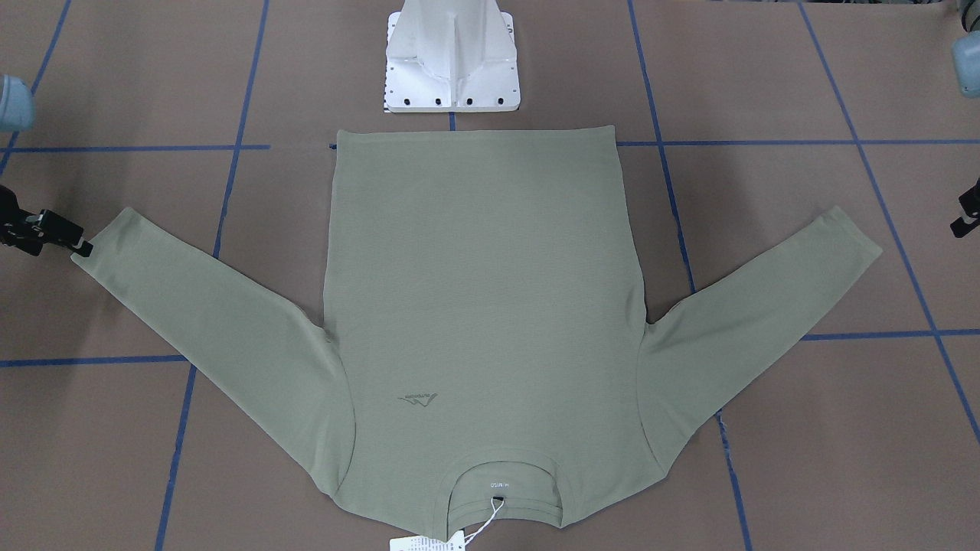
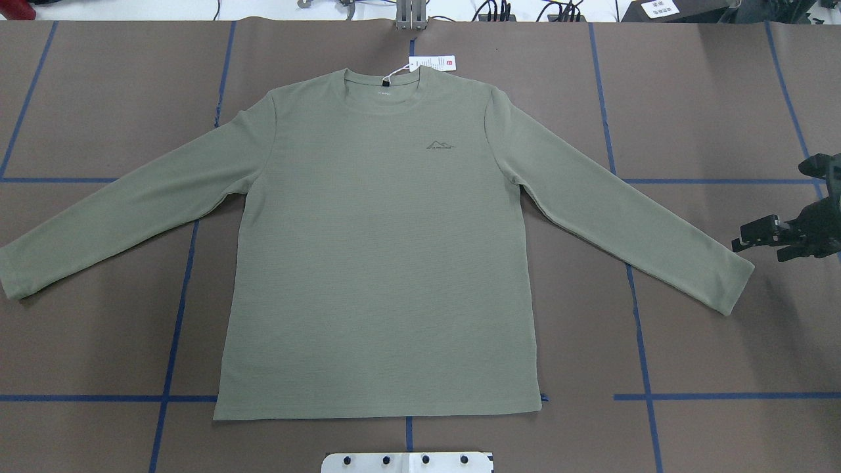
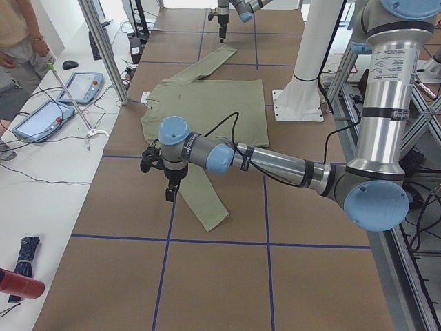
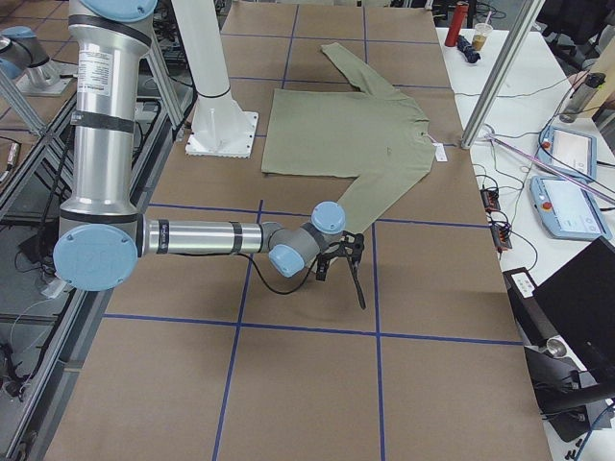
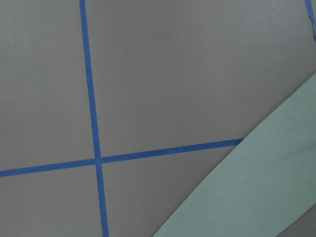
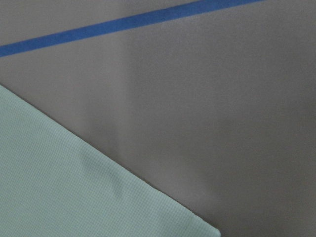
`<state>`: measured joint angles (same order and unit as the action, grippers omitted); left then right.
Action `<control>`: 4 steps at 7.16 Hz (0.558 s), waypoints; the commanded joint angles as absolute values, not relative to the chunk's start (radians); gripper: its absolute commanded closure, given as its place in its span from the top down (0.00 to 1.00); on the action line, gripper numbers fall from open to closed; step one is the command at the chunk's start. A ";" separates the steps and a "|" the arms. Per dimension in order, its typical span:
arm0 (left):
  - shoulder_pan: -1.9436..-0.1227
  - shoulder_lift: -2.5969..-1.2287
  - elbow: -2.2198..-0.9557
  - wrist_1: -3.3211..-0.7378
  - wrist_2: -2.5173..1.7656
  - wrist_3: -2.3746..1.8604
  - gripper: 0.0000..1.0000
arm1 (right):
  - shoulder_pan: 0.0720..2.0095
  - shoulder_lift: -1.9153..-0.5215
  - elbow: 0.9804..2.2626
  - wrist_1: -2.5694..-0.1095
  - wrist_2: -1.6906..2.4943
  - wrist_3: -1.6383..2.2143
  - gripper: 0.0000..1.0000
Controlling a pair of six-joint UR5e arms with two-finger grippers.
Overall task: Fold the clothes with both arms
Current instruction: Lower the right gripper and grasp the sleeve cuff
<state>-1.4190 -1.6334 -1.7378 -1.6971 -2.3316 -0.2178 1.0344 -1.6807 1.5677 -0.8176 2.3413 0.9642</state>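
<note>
The shirt (image 2: 381, 263) lies flat and face up on the brown surface (image 2: 723, 98). Its hem is toward the robot's base plate (image 2: 407, 462), and its collar (image 2: 387, 85) and paper tag (image 2: 430, 63) are on the far side. The body's long axis therefore runs straight away from the robot. Each sleeve slants outward and back toward the robot's side, ending in a cuff well short of the surface's side edge. The right arm's fingers (image 2: 755, 231) hang just outside the cuff of the sleeve on the robot's right (image 2: 732, 289), so that cuff lies inward of them and slightly toward the robot. Whether they touch the cloth cannot be told, since the views disagree, but they are spread. The left arm's fingers (image 3: 169, 192) hover beyond the other cuff (image 2: 16, 279), with bare surface between them and it. They show only as a sliver at the edge of the front view, so I cannot tell how wide they stand. The right arm looks the nearer to its cuff. A first fold would likely bring each sleeve across the chest, so each arm has to reach inward along its sleeve's slant, and the left arm has the longer approach.
</note>
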 commanded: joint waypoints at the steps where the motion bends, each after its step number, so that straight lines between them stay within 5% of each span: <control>1: -1.419 -1.634 -1.743 -1.697 -2.332 -0.218 1.00 | 0.994 -1.680 1.533 -0.733 2.341 1.045 0.92; 4: -1.419 -1.634 -1.744 -1.697 -2.332 -0.218 1.00 | 0.996 -1.677 1.505 -0.733 2.310 1.043 0.71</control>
<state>-1.4189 -1.6337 -1.7433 -1.6966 -2.3316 -0.2178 0.9961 -1.6773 1.5144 -0.7350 2.3254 1.0417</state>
